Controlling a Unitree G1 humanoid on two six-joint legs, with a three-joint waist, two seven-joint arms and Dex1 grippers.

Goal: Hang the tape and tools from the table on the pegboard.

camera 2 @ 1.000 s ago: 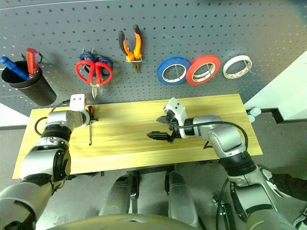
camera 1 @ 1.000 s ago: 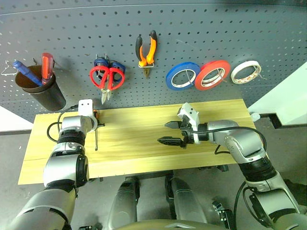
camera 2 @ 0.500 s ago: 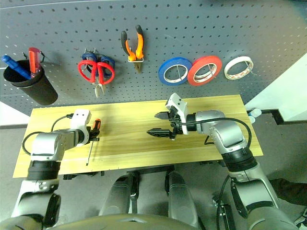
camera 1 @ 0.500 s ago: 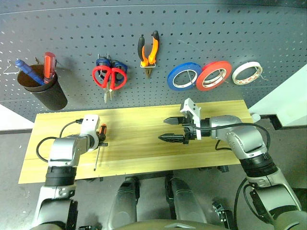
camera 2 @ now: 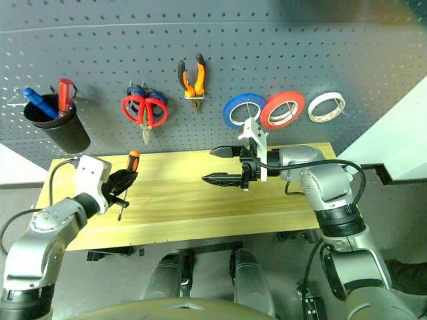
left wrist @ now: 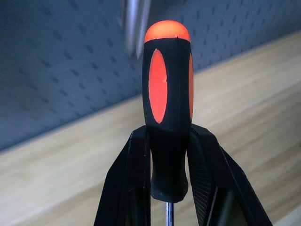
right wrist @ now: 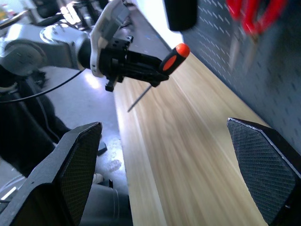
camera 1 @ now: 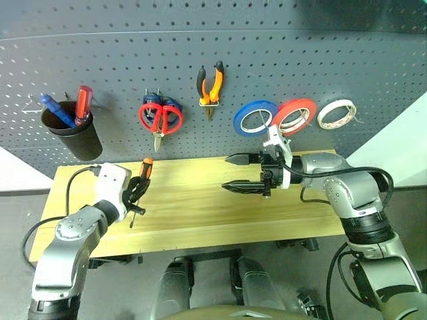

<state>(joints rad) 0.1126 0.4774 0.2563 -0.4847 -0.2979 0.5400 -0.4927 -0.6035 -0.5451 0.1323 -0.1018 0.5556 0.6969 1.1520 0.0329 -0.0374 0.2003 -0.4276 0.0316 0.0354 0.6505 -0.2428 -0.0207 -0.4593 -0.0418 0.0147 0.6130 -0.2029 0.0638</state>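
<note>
**Last tool in hand, just the hanging left**

While everything else already hangs on the pegboard (camera 1: pixel 280 60), I've got the slim screwdriver (camera 1: pixel 141 181) pinched in the left gripper (camera 1: pixel 135 191), lifted clear of the table (camera 1: pixel 200 200) near its left end. The jaws clamp the lower black part of the handle, orange cap tilted up toward the board, thin steel shaft pointing down at the wood. The right gripper (camera 1: pixel 245 172) hovers over mid-table, spread wide with nothing in it.

The tabletop itself looks bare, so I'd call this the final carry. My guess for the next move: raise it to a free hook or holder, which needs careful lining up, since the handle is smooth, rounded rubbery plastic and could twist in the grip.

Already hung: red-handled scissors (camera 1: pixel 161 119), small pliers (camera 1: pixel 210 85), and three glossy tape rolls (camera 1: pixel 293 115). The board is matte dark grey, evenly perforated; the table is pale grained wood.
</note>
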